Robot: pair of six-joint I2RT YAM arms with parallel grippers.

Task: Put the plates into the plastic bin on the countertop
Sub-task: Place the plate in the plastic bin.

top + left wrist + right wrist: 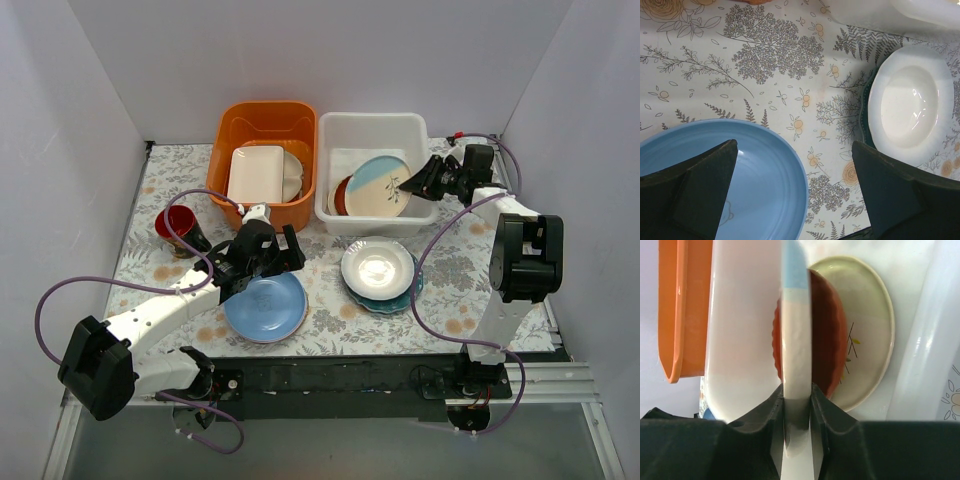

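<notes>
My right gripper (415, 182) is shut on the rim of a cream and light blue plate (378, 186) and holds it tilted over the white plastic bin (372, 128). In the right wrist view the gripper (797, 400) clamps that plate (796, 340) edge-on. Behind it in the bin lie a red-brown plate (827, 330) and a cream leaf-pattern plate (865, 340). My left gripper (290, 255) is open and empty above the far edge of a light blue plate (265, 306) on the floral countertop (330, 320). A white plate (377, 268) rests on a teal scalloped plate (405, 295).
An orange tub (265, 125) holding a cream rectangular dish (255, 173) stands left of the bin. A red cup (180, 225) lies at the left. In the left wrist view the gripper (795, 190) hangs over the blue plate (755, 175), with the white plate (910, 105) to its right.
</notes>
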